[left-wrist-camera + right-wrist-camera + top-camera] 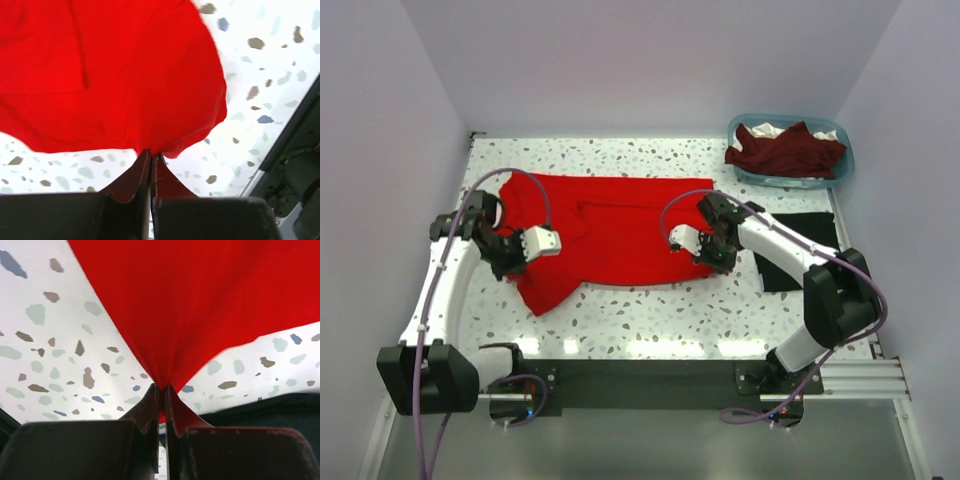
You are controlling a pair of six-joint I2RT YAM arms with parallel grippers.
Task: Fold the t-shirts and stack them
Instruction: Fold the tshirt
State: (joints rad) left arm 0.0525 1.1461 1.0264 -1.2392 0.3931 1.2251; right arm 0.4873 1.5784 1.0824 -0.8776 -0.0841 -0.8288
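Note:
The bright red t-shirt (605, 235) lies spread across the middle of the table. My left gripper (498, 240) is shut on its left edge; in the left wrist view the red cloth (115, 70) hangs from the pinched jaws (150, 156). My right gripper (717, 247) is shut on the shirt's right edge, and the right wrist view shows the red cloth (200, 305) pulled into a point between the jaws (162, 388). A black t-shirt (798, 250) lies flat at the right, partly under my right arm. A dark maroon t-shirt (785, 150) is bunched in the basket.
A light blue plastic basket (845, 170) stands at the back right corner, with white cloth beside the maroon one. The speckled white tabletop (650, 320) is bordered by white walls on three sides and a black rail at the near edge.

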